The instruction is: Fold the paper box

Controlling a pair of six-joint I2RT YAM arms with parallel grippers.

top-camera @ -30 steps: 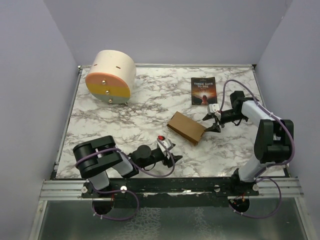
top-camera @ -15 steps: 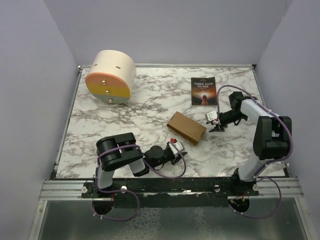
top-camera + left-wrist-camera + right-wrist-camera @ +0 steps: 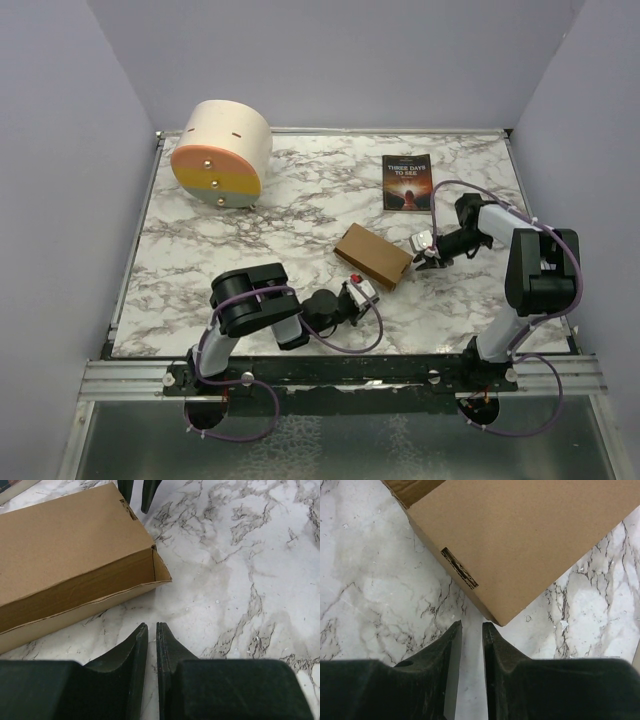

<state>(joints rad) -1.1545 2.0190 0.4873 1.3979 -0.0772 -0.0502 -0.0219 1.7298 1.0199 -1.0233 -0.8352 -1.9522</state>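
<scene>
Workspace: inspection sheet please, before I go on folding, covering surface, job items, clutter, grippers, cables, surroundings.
Surface: marble table, no spills seen.
Job's things: paper box, formed up, lying flat mid-table, end facing the left arm open.
Clutter: dark book at the far side; cream cylinder in the far left corner; both apart from the box.
Grippers: left gripper just short of the open end, closed to a slit, empty; right gripper by the opposite corner, narrow gap, empty.
Cables: purple cables looped along both arms, none on the box.
Surroundings: lavender walls on three sides; metal rail at the near edge.
</scene>
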